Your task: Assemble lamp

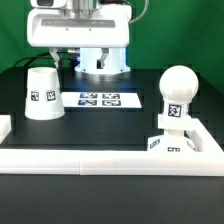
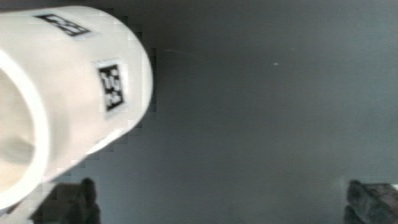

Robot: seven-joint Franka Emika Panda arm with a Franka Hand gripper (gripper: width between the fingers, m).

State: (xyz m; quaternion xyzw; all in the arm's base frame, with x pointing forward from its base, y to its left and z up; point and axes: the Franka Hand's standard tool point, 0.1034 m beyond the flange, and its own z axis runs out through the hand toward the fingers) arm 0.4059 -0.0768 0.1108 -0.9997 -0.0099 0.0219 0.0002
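The white cone shade (image 1: 44,92) stands wide end down on the black table at the exterior view's left, with a square tag on its side. In the wrist view the shade (image 2: 63,90) fills one side, with its tags showing. The round-headed bulb (image 1: 177,92) stands upright on the blocky base (image 1: 168,143) at the exterior view's right. My gripper (image 1: 66,58) hangs above and behind the shade without touching it. In the wrist view my gripper (image 2: 217,205) is open and empty, its dark fingertips (image 2: 71,203) wide apart over bare table.
The marker board (image 1: 105,100) lies flat at the middle back. A long white rail (image 1: 100,160) runs along the front and turns up past the base at the right. The arm's white pedestal (image 1: 103,58) stands behind the marker board.
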